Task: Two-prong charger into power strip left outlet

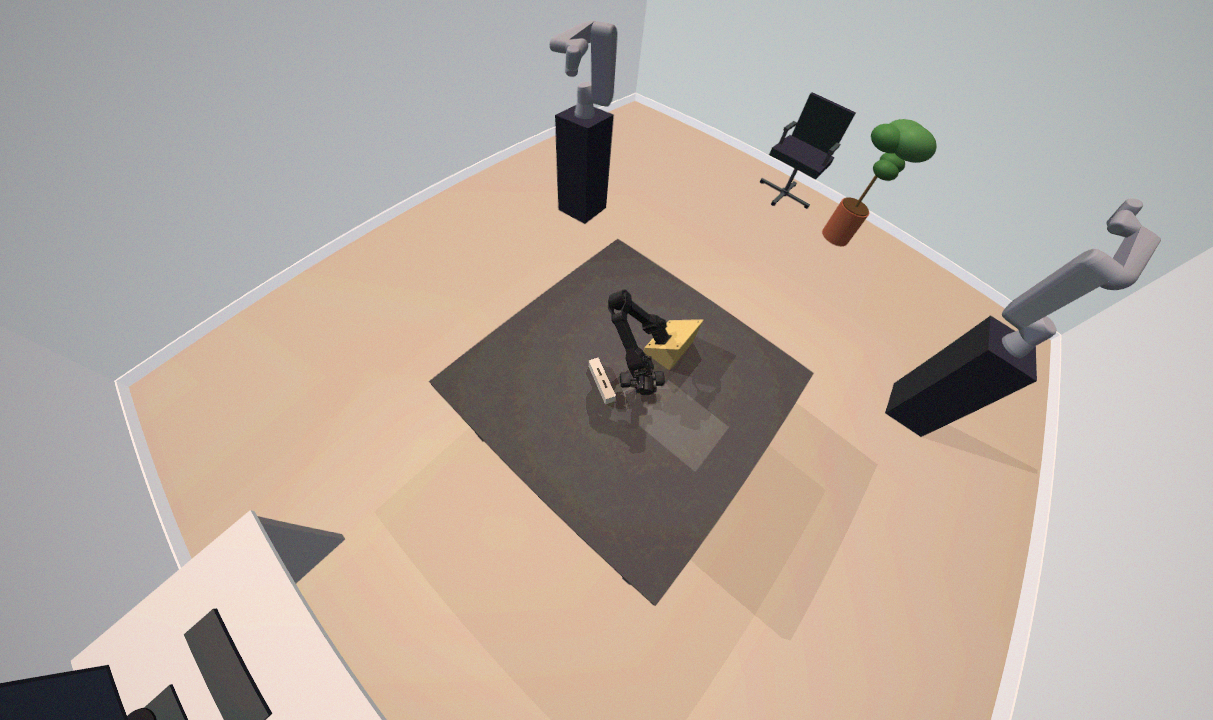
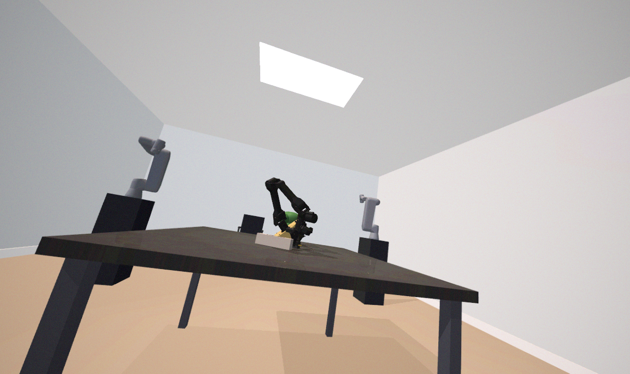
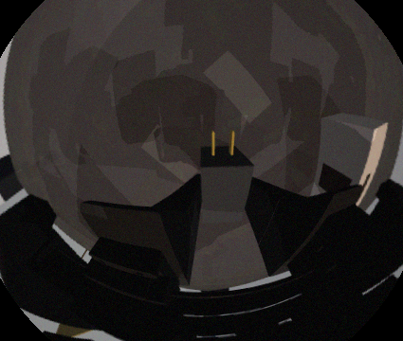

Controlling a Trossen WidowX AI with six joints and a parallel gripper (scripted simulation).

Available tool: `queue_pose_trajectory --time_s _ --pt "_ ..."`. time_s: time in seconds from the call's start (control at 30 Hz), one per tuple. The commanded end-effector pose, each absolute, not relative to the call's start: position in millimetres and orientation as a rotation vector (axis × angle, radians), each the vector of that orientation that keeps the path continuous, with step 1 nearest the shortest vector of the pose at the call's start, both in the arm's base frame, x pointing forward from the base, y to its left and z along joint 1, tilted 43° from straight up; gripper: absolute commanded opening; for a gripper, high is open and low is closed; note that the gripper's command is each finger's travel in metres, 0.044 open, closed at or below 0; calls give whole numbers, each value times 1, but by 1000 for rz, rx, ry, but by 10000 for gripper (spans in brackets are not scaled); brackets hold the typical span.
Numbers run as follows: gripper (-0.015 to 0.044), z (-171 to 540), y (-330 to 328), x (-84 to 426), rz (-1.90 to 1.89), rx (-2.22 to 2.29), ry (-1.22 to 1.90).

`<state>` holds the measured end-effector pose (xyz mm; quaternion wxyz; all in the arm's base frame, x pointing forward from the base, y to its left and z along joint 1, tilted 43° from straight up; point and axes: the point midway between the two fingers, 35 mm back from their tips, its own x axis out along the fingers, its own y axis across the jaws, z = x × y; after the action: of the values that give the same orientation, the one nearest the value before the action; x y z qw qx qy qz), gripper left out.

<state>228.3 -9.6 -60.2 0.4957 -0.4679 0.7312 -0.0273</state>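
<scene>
The charger [image 3: 226,189] is a small dark block with two thin gold prongs [image 3: 223,143] pointing toward the top of the wrist view. My gripper [image 3: 219,178] [image 1: 643,386] [image 2: 296,244] is shut on the charger, with a black finger against each side of its body, low at the table. The power strip [image 1: 609,396] [image 2: 273,241] [image 3: 348,142] is a long pale block on the table, close beside the gripper. Two dark outlets show on its top in the top view. In the wrist view it stands at the right, partly hidden by a finger.
The yellow wedge [image 1: 687,329] under the arm's base stands behind the gripper on the dark table [image 1: 520,385] [image 2: 168,251]. Two grey arms on black pedestals [image 1: 583,170] [image 1: 959,385], a chair [image 1: 807,147] and a potted plant [image 1: 844,222] stand off the table.
</scene>
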Motion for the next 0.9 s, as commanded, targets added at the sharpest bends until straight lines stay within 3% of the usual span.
queue_pose_trajectory --time_s 0.0,0.07,0.2,0.87 --pt "105 -60 -10 228 -67 -1133 1773" --pt "92 -60 -10 228 -67 -1133 1773" --pt "0 -55 -4 229 -65 -1133 1773" --pt "0 -20 20 227 -152 -1050 1750"
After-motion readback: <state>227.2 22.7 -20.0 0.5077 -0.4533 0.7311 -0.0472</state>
